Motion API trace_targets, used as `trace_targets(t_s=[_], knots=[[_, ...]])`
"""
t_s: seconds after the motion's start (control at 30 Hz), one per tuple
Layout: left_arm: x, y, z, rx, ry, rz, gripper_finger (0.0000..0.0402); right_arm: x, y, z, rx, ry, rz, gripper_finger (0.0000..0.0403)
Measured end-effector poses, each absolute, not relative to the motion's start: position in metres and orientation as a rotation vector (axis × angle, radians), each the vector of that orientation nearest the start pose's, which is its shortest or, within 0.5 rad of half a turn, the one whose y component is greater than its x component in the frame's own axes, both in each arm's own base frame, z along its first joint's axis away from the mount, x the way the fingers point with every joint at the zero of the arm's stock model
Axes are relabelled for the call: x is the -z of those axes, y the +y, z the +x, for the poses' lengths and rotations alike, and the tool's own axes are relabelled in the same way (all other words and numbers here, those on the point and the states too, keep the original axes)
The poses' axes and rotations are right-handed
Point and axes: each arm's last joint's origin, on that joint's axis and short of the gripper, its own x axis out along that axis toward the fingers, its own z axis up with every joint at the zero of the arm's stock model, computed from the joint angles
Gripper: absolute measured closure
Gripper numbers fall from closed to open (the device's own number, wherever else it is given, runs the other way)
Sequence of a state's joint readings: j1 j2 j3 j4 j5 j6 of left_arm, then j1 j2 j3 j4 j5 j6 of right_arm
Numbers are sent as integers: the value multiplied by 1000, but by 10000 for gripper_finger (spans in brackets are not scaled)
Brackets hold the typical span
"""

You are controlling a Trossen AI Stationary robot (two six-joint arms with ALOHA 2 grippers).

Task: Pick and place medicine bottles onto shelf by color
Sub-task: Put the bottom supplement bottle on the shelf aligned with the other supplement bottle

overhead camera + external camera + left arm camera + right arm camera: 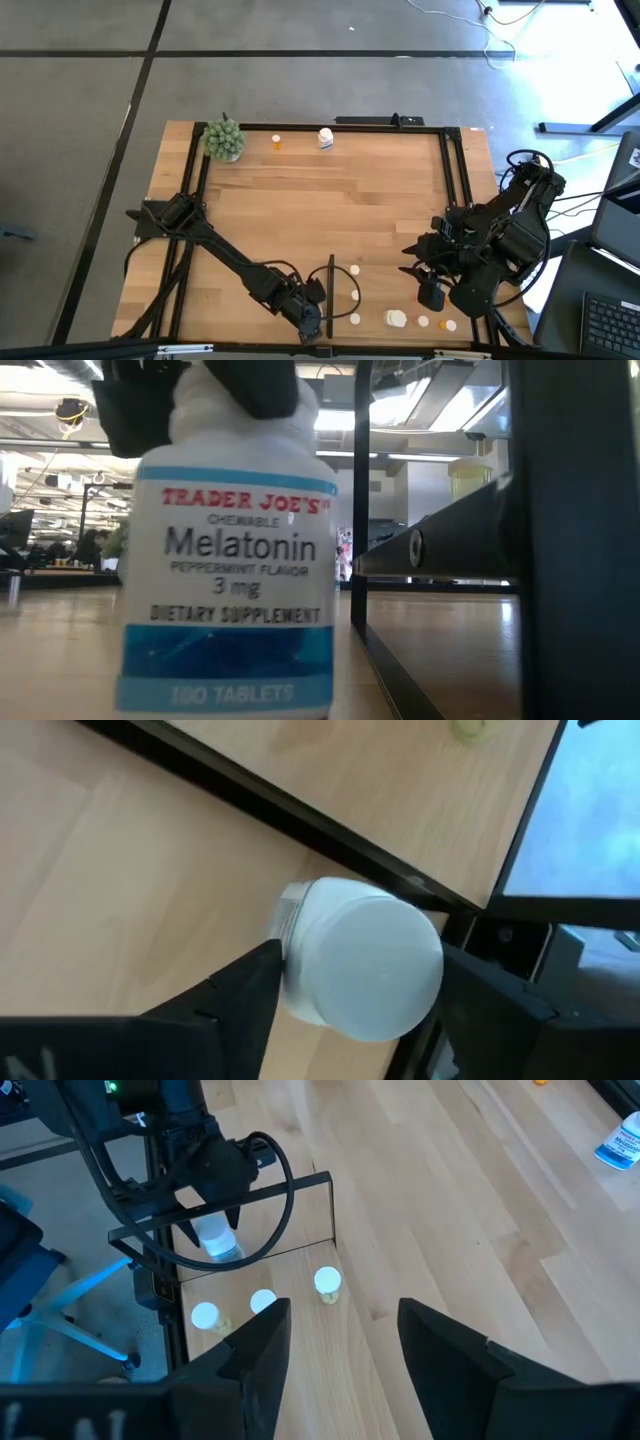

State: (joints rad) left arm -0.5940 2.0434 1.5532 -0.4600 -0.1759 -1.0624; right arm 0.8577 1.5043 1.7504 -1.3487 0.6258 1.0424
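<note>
Left gripper [350, 990] had its fingers around the white bottle [360, 960], standing on the table [290, 1280] by the black strip. Grip looked next: close fully on the bottle. Right gripper [335, 1345] waited open, empty.

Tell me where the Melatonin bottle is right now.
The Melatonin bottle stands upright at the table's near edge, left of centre in the high view, between the left gripper's fingers. A black frame bar runs just beside it.
</note>
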Motion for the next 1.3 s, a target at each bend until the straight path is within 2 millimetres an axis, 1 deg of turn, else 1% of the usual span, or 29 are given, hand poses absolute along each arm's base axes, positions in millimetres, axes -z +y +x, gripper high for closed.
trace_targets(t_s=[0.2,0.5,0.8,0.97,1.1,1.3], knots=[[-199,-242,368,-135,951,-612,193,-403,191,187,221,792,236,215],[-200,-242,368,-133,946,-615,220,-403,191,187,221,792,236,215],[-200,-242,368,-134,948,-614,225,-403,191,187,221,792,236,215],[-202,-240,364,-139,974,-603,225,-403,191,187,220,792,236,215],[-210,-240,358,-138,991,-601,225,-403,191,187,220,791,237,215],[-233,-233,344,-144,1016,-612,224,-404,191,188,217,787,243,214]])
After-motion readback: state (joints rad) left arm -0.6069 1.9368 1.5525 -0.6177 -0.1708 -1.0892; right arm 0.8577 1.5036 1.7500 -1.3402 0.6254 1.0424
